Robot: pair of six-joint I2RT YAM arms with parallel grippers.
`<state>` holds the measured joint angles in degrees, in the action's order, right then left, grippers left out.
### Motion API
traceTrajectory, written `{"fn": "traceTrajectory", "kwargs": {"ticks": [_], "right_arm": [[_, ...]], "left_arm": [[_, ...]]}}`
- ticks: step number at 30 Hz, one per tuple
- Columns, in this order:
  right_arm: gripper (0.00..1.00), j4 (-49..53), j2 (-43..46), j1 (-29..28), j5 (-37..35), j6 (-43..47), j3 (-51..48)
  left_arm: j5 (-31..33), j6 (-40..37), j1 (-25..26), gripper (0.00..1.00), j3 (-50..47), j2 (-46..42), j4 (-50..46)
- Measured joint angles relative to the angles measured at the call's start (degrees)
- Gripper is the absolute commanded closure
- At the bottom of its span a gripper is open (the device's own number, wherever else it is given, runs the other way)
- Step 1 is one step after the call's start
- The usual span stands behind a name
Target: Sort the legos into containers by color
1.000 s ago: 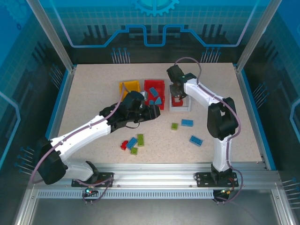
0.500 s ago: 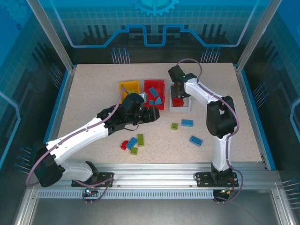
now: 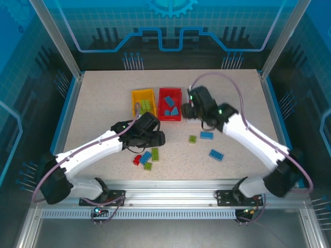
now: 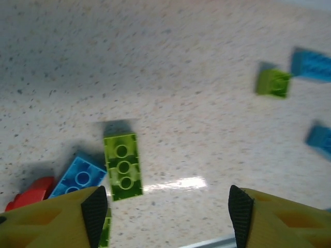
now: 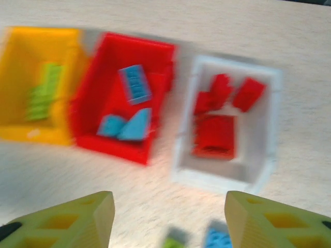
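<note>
The right end effector point(image 5: 170, 206) has left the white bin point(image 5: 217, 180), jaws apart, empty, arm raised; left end effector point(image 4: 168, 206) pulled back, also apart, above loose legos point(image 4: 123, 165) on the table point(image 4: 181, 77).

Right wrist, smeared by motion, uncountable: red legos point(image 5: 214, 135) in white bin point(image 5: 222, 178).
Cropped at bottom edge: green lego point(image 5: 175, 238), blue lego point(image 5: 217, 239).
Left wrist, part-hidden behind fingertip point(image 4: 94, 212) of left gripper point(image 4: 164, 217): red brick point(image 4: 30, 192), blue brick point(image 4: 77, 178).
Cropped at right edge, blurred: two blue pieces point(image 4: 313, 64).
Top view, smeared: right arm point(image 3: 248, 135).
</note>
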<state>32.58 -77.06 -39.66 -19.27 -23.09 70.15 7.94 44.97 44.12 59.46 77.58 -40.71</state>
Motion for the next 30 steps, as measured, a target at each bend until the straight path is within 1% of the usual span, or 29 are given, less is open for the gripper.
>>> {"fn": "traceTrajectory", "kwargs": {"ticks": [3,5,7,10,13,16,24,26,30], "right_arm": [[0.32,-5.27,8.5,-6.45,5.66,-1.81,-13.09],[0.31,-7.08,11.78,-10.8,7.63,-3.58,-19.71],[0.31,-7.37,14.25,-15.47,8.24,-5.79,-24.59],[0.31,-7.37,17.44,-19.58,8.37,-9.05,-28.3],[0.31,-7.43,20.02,-20.81,7.89,-11.63,-29.35],[0.31,-7.74,20.92,-20.83,7.34,-12.98,-29.35],[0.32,-7.96,19.23,-20.83,6.86,-13.62,-29.33],[0.32,-8.24,18.23,-20.85,6.88,-13.84,-29.33],[0.32,-8.46,17.35,-20.85,6.91,-14.23,-29.33]], "left_arm": [[1.03,-0.15,0.0,0.29,0.07,5.27,-1.03],[1.44,-0.35,-0.02,0.29,0.17,8.57,-1.18],[1.77,-0.59,0.0,0.29,0.72,11.89,-1.27],[2.84,-1.6,0.0,0.3,1.84,15.69,-1.27],[3.56,-2.21,0.0,0.34,2.91,17.99,-1.25],[3.87,-2.99,-0.02,0.37,3.43,19.43,-1.09],[3.85,-3.02,-0.02,0.46,3.48,23.21,-1.03],[3.67,-2.99,-0.02,0.5,3.78,23.61,-1.01],[2.69,-3.02,0.04,0.63,3.82,24.61,-0.37]]}}
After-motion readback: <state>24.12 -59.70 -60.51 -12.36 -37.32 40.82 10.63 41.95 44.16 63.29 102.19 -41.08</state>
